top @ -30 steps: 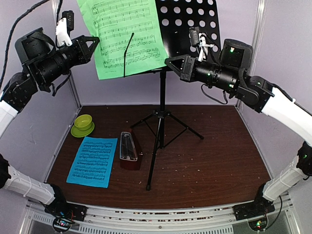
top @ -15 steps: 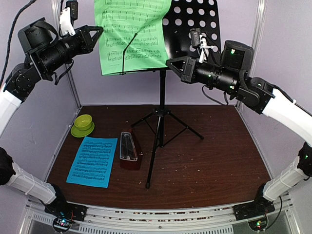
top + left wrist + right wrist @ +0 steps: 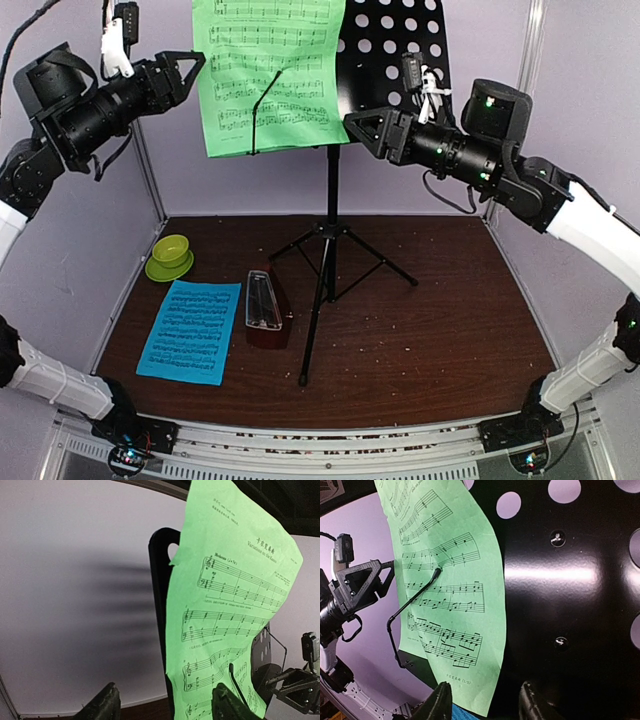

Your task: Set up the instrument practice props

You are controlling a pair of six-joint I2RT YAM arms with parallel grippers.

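The green sheet of music (image 3: 270,70) stands upright on the left half of the black hole-punched desk (image 3: 400,50) of the tripod music stand (image 3: 330,230), with a thin wire arm (image 3: 262,105) across it. My left gripper (image 3: 196,72) is open at the sheet's left edge (image 3: 225,610), its fingers (image 3: 107,700) apart and gripping nothing. Open too, my right gripper (image 3: 352,128) is at the sheet's lower right corner (image 3: 450,580), in front of the desk (image 3: 560,580). The blue sheet (image 3: 190,330) lies flat on the table, the reddish-brown metronome (image 3: 265,308) beside it.
A small lime-green bowl (image 3: 170,257) sits behind the blue sheet at the left. The stand's three legs spread over the middle of the brown table (image 3: 450,330). Purple walls close the back and sides.
Both grippers have opened and let go of the green sheet. The sheet went from tilted to straight on the desk. The left gripper drew back a little to the left.
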